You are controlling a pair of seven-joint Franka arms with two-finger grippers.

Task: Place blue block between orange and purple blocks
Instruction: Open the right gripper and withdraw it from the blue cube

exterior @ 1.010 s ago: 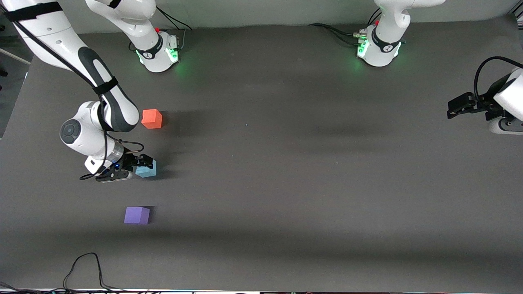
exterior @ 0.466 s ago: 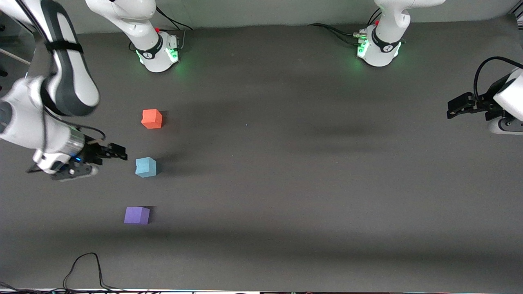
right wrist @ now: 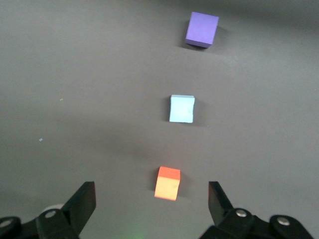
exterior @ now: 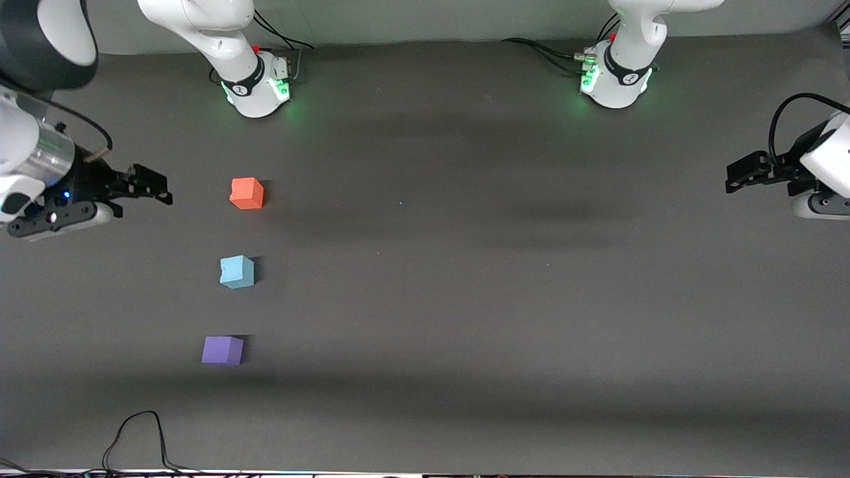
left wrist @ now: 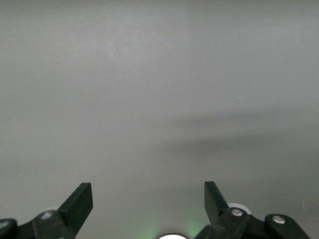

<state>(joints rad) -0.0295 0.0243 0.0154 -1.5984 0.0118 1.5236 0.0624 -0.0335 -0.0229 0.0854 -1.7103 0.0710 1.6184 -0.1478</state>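
Three small foam cubes stand in a row on the dark table, toward the right arm's end. The orange block (exterior: 247, 193) (right wrist: 167, 182) is farthest from the front camera, and the purple block (exterior: 222, 350) (right wrist: 202, 29) is nearest to it. Between them rests the blue block (exterior: 237, 271) (right wrist: 181, 108), apart from both. My right gripper (exterior: 155, 186) (right wrist: 152, 199) hangs open and empty over bare table, off to the side of the orange block. At the table's left-arm end my left gripper (exterior: 736, 175) (left wrist: 148, 196) waits open with nothing in it.
The two arm bases (exterior: 255, 83) (exterior: 614, 76) stand at the table's back edge with cables beside them. A black cable (exterior: 136, 435) loops on the table edge nearest the front camera, close to the purple block.
My right gripper has drawn back from the blue block and risen, moving toward its own end of the table. The blue block stays where it was. The left arm has not moved.
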